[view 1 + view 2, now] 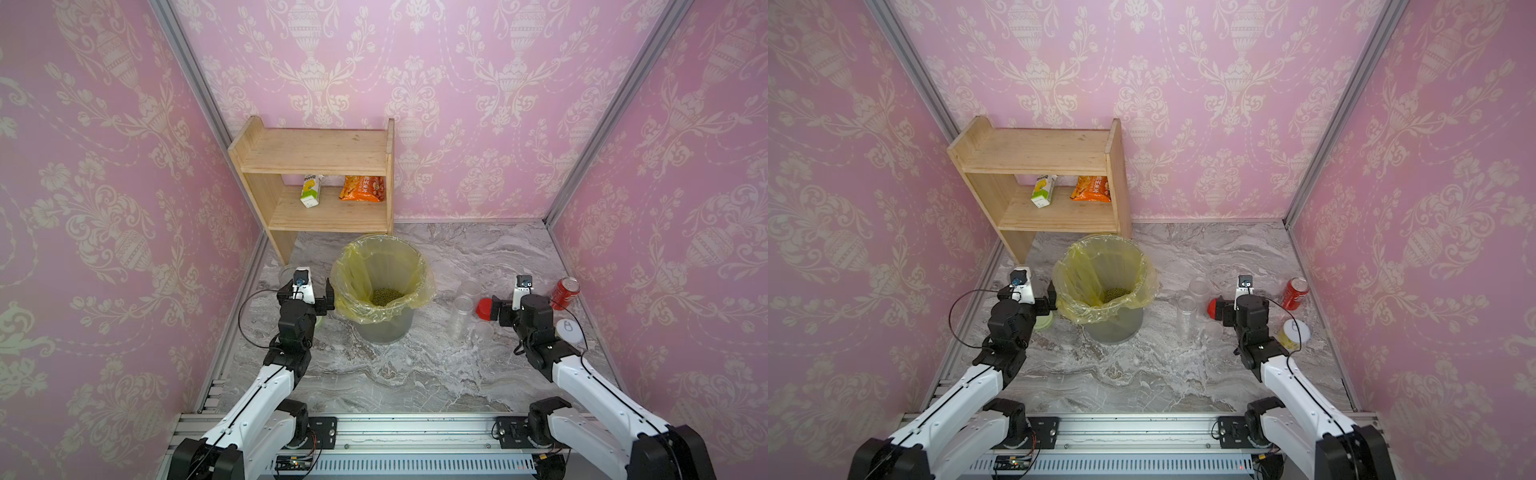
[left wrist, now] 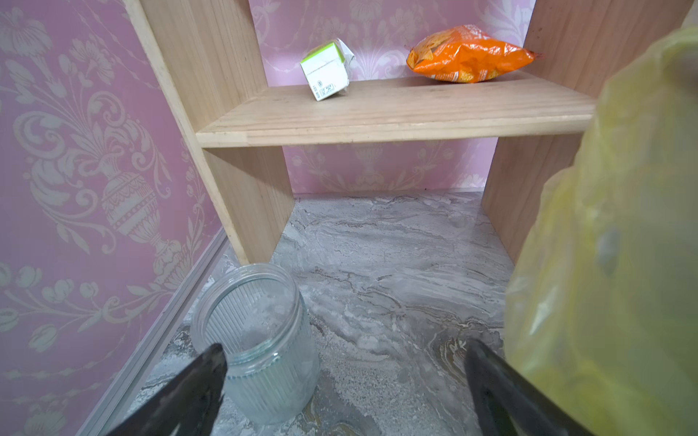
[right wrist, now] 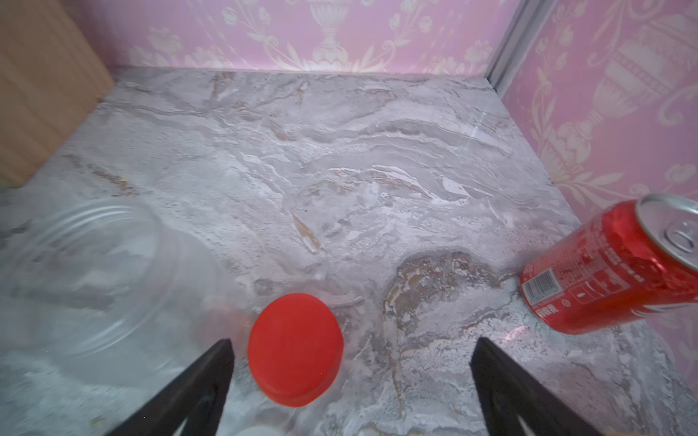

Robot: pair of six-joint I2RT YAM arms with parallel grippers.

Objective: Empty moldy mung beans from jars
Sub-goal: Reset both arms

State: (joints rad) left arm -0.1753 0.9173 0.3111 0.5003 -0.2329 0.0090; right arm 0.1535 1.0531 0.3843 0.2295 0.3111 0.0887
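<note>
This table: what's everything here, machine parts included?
bin: one, grey with yellow liner, centre
mung beans: heap, dull green, in bin
ribbed jar: one, clear, by left wall
tall jar, shorter jar: two, clear, right of bin
red lid: one, red, by right jaws
whitish lid: one, translucent, beside tall jar
green lid: one, pale, under left arm
soda can: one, red, right wall
tin: one, white and yellow, near can
shelf: one, wooden, back
carton: one, white, lower shelf
snack bag: one, orange, lower shelf
left arm, right arm: two, white and black, jaws open
</note>
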